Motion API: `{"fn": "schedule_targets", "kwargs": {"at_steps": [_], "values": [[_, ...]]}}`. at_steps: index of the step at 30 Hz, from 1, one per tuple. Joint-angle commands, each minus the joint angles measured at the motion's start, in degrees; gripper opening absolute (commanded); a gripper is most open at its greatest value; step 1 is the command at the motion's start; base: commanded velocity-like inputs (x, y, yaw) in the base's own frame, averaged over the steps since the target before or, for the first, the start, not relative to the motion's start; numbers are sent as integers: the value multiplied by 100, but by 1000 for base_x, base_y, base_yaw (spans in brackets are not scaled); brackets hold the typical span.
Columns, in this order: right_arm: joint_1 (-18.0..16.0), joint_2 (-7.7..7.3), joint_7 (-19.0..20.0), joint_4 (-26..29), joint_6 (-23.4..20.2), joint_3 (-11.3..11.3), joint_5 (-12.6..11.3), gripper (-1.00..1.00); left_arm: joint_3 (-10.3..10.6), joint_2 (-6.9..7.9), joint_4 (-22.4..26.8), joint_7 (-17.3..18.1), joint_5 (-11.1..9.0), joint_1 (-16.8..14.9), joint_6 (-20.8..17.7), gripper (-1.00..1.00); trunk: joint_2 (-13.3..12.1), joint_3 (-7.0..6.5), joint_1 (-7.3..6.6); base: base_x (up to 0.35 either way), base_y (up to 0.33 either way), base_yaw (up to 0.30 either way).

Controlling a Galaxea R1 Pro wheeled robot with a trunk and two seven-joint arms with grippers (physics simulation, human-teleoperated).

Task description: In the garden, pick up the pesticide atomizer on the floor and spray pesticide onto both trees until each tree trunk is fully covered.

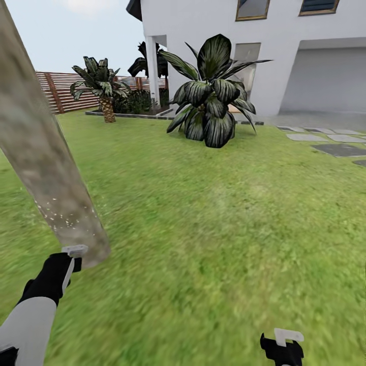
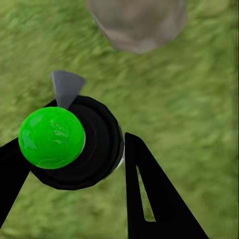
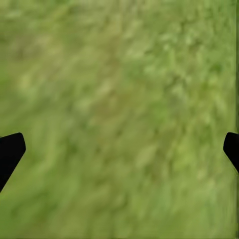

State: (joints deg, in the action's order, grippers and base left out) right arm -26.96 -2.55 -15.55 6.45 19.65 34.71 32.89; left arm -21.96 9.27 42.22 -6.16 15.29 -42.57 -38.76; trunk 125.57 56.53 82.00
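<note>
The left end effector (image 2: 74, 164) is closed on the pesticide atomizer (image 2: 87, 144), black fingers (image 2: 154, 199) on both sides of its round dark body. A bright green cap (image 2: 51, 138) tops the bottle; a thin grey spray head (image 2: 65, 87) projects toward the tree trunk (image 2: 137, 22) base. Blurred grass floor (image 2: 199, 124) lies beneath

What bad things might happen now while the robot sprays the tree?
The left hand holds the spray bottle right by the tree trunk; a nudge forward might bump the bottle against it. White specks show on just one low patch of the trunk, so most of it may stay unsprayed. The grip looks off-centre, so the bottle might slip onto the grass.
</note>
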Motion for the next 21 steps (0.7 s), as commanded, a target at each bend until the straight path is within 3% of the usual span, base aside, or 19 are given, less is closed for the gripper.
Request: {"fn": "schedule_targets", "kwargs": {"at_steps": [1, 12, 21], "values": [[-5, 0, -18, -12, 21, 44, 60, 100, -6, 2, 11, -14, 0, -4, -27, -100, 2, 5, 1, 158, -248, 0], [-5, 7, -18, -16, 21, 44, 61, 100, -10, 4, 14, -17, 2, -5, -27, -100, 2, 5, 1, 156, -248, 9], [-4, 8, -18, -14, 21, 43, 61, 100, -11, 9, 14, -17, 8, -1, -27, -100, 2, 5, 1, 154, -248, 213]]}}
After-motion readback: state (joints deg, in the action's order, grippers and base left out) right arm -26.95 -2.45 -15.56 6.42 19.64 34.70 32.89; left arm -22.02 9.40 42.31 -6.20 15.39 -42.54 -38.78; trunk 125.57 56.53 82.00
